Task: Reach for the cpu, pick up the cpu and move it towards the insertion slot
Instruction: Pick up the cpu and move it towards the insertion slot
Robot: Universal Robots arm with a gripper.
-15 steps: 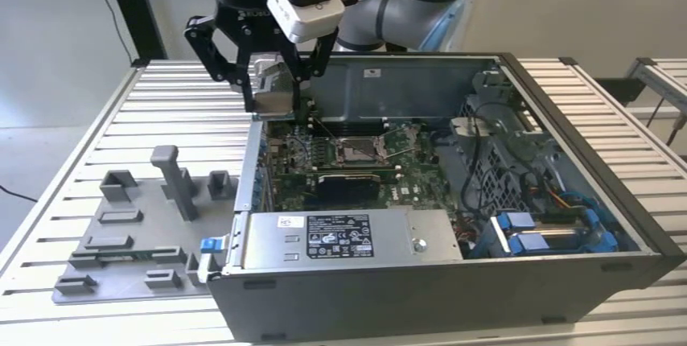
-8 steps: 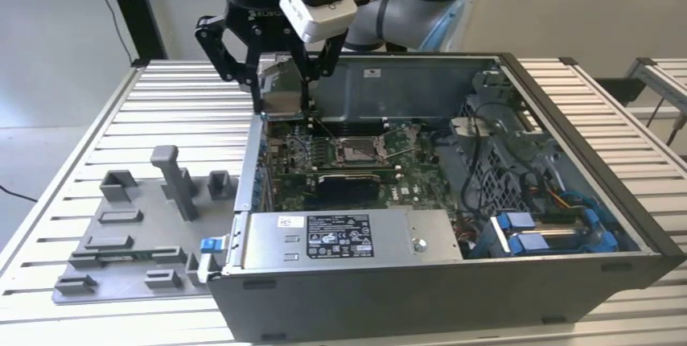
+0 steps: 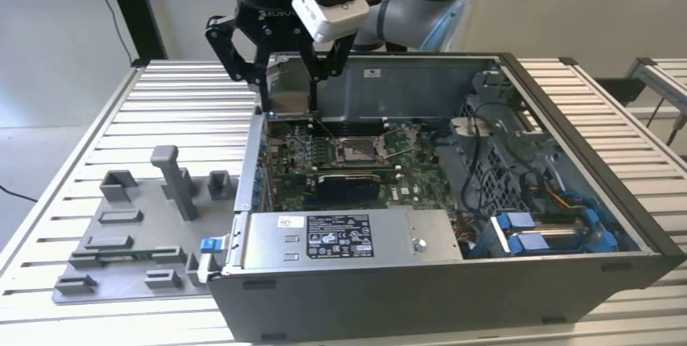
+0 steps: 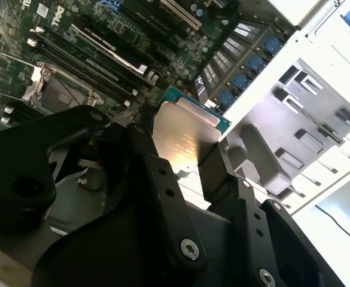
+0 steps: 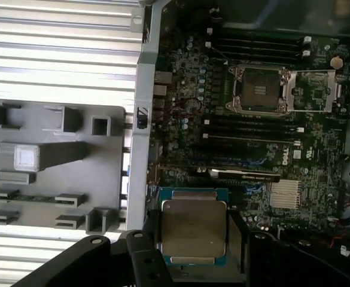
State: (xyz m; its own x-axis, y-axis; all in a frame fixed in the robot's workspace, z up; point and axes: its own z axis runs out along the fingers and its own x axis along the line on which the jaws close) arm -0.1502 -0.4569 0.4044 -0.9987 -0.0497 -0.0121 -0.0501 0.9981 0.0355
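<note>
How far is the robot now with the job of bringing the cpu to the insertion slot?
Done: the cpu is already picked up; in both wrist views it sits clamped between the black fingers of the gripper, away from the grey tray. In hand: the gripper hangs over the back edge of the open computer case. Left: the insertion slot stands open and unfilled, apart from the cpu.

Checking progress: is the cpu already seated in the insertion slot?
No: the fingers hold the cpu, while the insertion slot sits open.

White label (image 3: 339,236) on power supply (image 3: 408,237): print there, seemingly too small to read.
</note>
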